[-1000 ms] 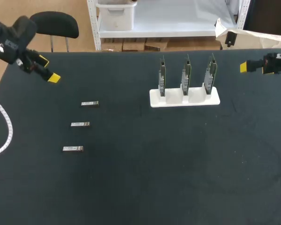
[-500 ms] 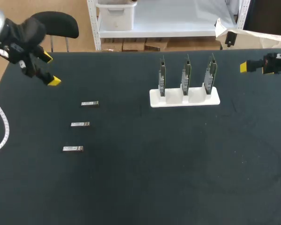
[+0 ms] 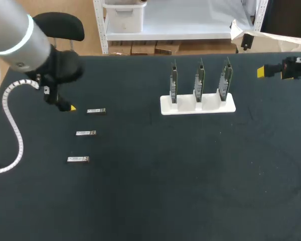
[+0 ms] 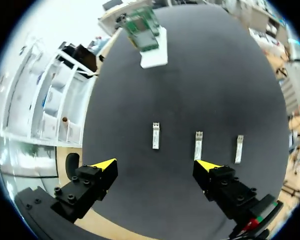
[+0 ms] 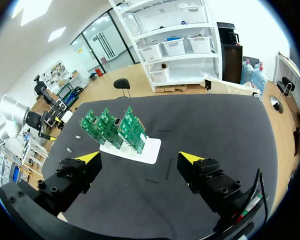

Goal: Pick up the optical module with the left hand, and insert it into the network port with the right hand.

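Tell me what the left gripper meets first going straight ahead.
Probably the end module, centred ahead of the open left gripper; depth is unclear, so it might touch bare table just short of it.

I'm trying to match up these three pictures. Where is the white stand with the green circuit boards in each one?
Head view: the white stand sits on the table's far side, right of middle.
Left wrist view: the stand is far ahead of the left gripper, past the optical modules.
Right wrist view: the stand is just ahead of the right gripper.
Shared landmark: the row of optical modules.
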`<action>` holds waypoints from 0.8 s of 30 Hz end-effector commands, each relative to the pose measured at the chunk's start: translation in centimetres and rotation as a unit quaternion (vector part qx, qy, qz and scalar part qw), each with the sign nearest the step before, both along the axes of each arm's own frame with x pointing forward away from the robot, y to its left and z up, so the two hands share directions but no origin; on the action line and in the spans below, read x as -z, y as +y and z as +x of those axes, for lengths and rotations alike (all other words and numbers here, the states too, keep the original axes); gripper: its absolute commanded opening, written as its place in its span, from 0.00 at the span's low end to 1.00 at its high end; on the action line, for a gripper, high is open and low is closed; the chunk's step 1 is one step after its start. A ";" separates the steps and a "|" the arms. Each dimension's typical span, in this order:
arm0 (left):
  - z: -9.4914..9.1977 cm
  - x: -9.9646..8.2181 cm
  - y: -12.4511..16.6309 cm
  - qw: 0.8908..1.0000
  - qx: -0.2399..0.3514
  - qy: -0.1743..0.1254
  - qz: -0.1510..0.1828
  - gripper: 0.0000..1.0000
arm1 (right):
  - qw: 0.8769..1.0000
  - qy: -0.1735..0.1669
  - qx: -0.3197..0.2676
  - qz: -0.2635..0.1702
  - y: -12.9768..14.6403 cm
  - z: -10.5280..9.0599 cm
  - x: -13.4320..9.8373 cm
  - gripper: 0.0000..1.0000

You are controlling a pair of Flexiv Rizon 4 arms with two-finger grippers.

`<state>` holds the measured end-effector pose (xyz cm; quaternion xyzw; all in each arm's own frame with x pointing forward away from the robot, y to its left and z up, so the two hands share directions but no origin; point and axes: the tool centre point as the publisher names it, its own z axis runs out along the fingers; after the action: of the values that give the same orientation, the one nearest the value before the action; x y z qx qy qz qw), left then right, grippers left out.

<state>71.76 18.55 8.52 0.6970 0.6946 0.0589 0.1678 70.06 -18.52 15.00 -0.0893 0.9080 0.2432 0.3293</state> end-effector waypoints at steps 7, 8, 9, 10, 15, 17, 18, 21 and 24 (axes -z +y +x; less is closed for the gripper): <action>3.4 1.8 -1.3 0.987 0.021 0.092 0.132 1.00 | 1.000 0.000 0.002 -0.001 0.1 -0.1 -0.1 1.00; 3.4 1.9 -1.5 0.987 0.020 0.093 0.130 1.00 | 1.000 0.000 0.002 -0.001 0.1 -0.1 -0.1 1.00; 3.4 2.1 -1.6 0.986 0.021 0.088 0.138 1.00 | 1.000 0.000 0.002 -0.001 0.1 -0.1 -0.1 1.00; 3.2 2.4 -1.8 0.985 0.023 0.076 0.152 1.00 | 1.000 0.000 0.002 -0.001 0.1 -0.1 -0.1 1.00; 2.8 3.4 -2.1 0.985 0.004 0.086 0.147 1.00 | 1.000 0.000 0.002 -0.001 0.1 -0.1 -0.1 1.00; 2.6 3.8 -2.1 0.985 0.002 0.088 0.147 1.00 | 1.000 0.000 0.002 -0.001 0.1 -0.1 -0.1 1.00; 2.5 4.0 -2.1 0.984 0.000 0.090 0.152 1.00 | 1.000 0.000 0.002 -0.001 0.1 -0.1 -0.1 1.00; 2.4 4.5 -1.9 0.984 -0.016 0.095 0.153 1.00 | 1.000 0.000 0.002 -0.001 0.1 -0.1 -0.1 1.00; 2.4 4.9 -1.6 0.983 -0.034 0.094 0.151 1.00 | 1.000 0.000 0.002 -0.001 0.1 -0.1 -0.1 1.00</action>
<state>73.98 17.08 3.90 0.6951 0.7120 0.0994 -0.0045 70.05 -18.51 15.01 -0.0893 0.9080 0.2432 0.3293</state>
